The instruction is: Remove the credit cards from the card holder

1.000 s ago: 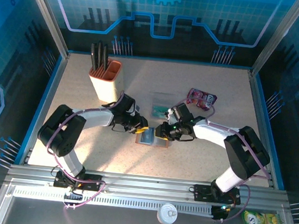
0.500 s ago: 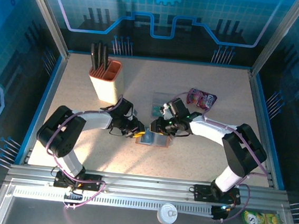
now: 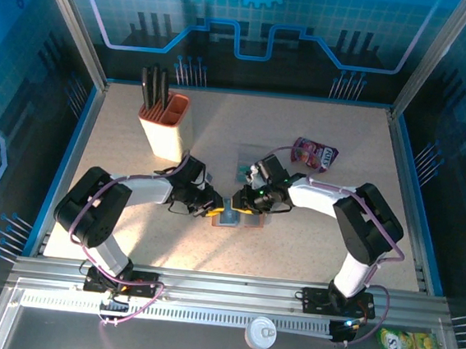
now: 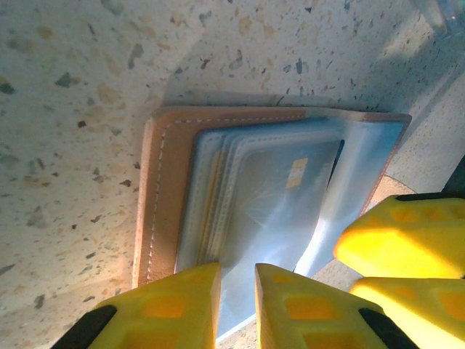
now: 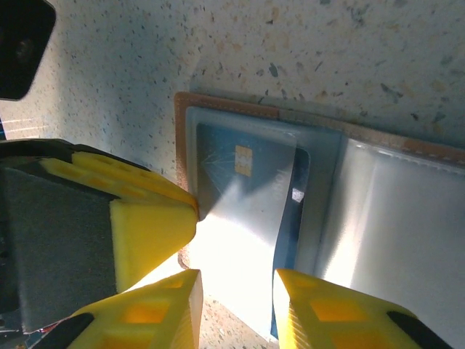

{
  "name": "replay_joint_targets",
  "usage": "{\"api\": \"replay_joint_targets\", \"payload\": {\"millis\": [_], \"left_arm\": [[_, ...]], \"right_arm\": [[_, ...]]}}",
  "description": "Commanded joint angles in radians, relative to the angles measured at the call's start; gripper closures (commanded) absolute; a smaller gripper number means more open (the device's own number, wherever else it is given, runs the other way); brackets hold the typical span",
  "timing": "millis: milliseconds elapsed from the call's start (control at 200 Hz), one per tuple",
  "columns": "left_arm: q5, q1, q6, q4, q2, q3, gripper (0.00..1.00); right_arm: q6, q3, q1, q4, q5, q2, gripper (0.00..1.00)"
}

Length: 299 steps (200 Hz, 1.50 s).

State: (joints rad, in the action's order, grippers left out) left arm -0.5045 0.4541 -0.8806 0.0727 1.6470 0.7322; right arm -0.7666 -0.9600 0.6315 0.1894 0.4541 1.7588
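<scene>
While the holder (image 3: 234, 218) lies open and flat at the centre of the tabletop (image 3: 292, 250), both arms reach in and meet over it, one from the left of the overhead frame and one from the right. The left wrist view shows its brown leather rim at frame left and grey-blue pockets stacked inside. A pale card (image 4: 283, 196) with a small gold chip has slid partway out toward the bottom of the frame. There the left fingers (image 4: 178, 309) are nearly together, with a thin slit between them that the card's edge runs into; whether they pinch it cannot be told. At the bottom of the right wrist view the right fingers (image 5: 156, 313) stand apart, straddling the card's lower edge. One left fingertip appears to touch the card's corner at frame left. A darker card (image 5: 296, 211) sits under the pale one, tucked in its pocket. The two-sided approach probably lets one arm steady the light holder so it does not slide along with the card. No card is free yet. The knife block (image 3: 162, 125) at upper left, and the pouch (image 3: 314, 154) above and right of centre, stand well apart from the work; the clear case is just behind the holder.
</scene>
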Motion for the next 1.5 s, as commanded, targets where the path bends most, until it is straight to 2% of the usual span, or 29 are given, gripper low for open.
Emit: {"api": "replay_joint_targets", "payload": {"millis": [0, 700, 1000, 1491], "left_arm": [[0.031, -0.005, 0.04, 0.072, 0.002, -0.001, 0.8], [0.046, -0.006, 0.063, 0.104, 0.036, 0.024, 0.86], [0.045, -0.008, 0.066, 0.108, 0.037, 0.031, 0.86], [0.044, -0.008, 0.075, 0.131, 0.03, 0.048, 0.86]], "right_arm": [[0.004, -0.025, 0.019, -0.011, 0.026, 0.026, 0.67], [0.004, -0.058, 0.023, -0.022, 0.052, 0.095, 0.68], [0.015, -0.043, 0.023, 0.039, -0.013, 0.077, 0.68], [0.037, -0.041, 0.023, 0.077, -0.039, 0.042, 0.68]]}}
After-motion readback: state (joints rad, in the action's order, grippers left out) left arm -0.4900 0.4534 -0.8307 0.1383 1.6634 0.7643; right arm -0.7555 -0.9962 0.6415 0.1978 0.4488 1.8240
